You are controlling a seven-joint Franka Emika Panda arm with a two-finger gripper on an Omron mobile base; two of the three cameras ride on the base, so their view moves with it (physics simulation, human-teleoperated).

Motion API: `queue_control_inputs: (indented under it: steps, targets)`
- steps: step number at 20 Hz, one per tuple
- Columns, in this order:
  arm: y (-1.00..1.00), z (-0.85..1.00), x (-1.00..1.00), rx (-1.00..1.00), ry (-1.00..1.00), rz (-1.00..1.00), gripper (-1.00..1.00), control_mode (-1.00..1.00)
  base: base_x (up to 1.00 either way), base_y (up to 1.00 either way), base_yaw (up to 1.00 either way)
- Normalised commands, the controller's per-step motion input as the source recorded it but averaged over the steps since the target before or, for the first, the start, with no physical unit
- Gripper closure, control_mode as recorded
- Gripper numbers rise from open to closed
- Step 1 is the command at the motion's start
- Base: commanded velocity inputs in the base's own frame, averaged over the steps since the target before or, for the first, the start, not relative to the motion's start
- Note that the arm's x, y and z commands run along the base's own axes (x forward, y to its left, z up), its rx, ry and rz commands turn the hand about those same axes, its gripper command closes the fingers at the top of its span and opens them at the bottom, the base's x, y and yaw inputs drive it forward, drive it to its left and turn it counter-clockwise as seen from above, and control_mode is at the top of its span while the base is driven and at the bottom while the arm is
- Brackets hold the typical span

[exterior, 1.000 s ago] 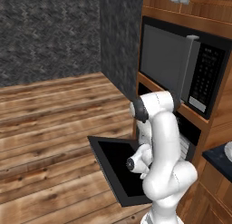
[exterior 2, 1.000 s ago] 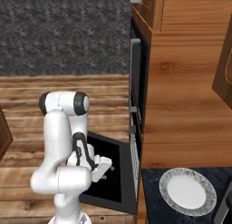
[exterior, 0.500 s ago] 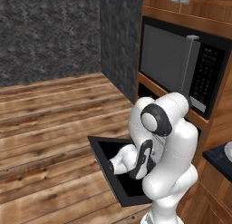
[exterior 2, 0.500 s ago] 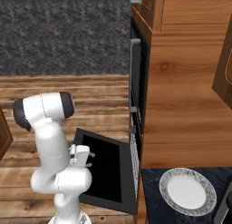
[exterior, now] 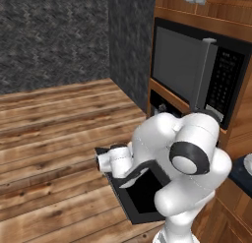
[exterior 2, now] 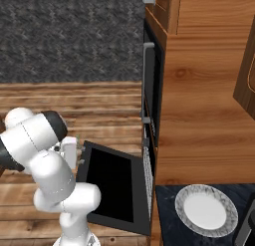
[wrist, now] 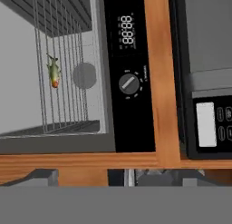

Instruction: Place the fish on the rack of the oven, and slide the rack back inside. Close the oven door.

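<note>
1. While the hand (exterior: 109, 160) hangs with its jaws spread wide and empty just beyond the outer edge of the lowered oven door (exterior 2: 115, 185), the fish (wrist: 54, 71) lies on the rack (wrist: 63, 60) inside the oven (wrist: 97, 73).
2. Ahead of the hand, the door's long free edge runs crosswise, ready for lifting.

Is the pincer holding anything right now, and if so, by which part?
Nothing is held. The fish lies on the rack inside the oven, apart from the open pincer.
</note>
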Motion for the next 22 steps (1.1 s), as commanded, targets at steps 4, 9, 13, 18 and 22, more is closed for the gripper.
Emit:
queue_control_inputs:
  steps: [4, 9, 13, 18, 22]
  targets:
    - [0.67, 0.98, 0.00, -0.09, 0.16, -0.07, -1.00, -1.00, 0.00, 0.00, 0.00]
    - [0.93, 0.30, 0.00, -0.16, 0.47, -0.01, -1.00, -1.00, 0.00, 0.00, 0.00]
    - [1.00, -0.16, 0.01, -0.23, 0.58, 0.00, -1.00, -1.00, 0.00, 0.00, 0.00]
    - [1.00, -0.85, 0.21, -0.31, 0.45, 0.03, -1.00, -1.00, 0.00, 0.00, 0.00]
    - [1.00, -1.00, 0.38, -0.33, 0.35, 0.02, -1.00, -1.00, 0.00, 0.00, 0.00]
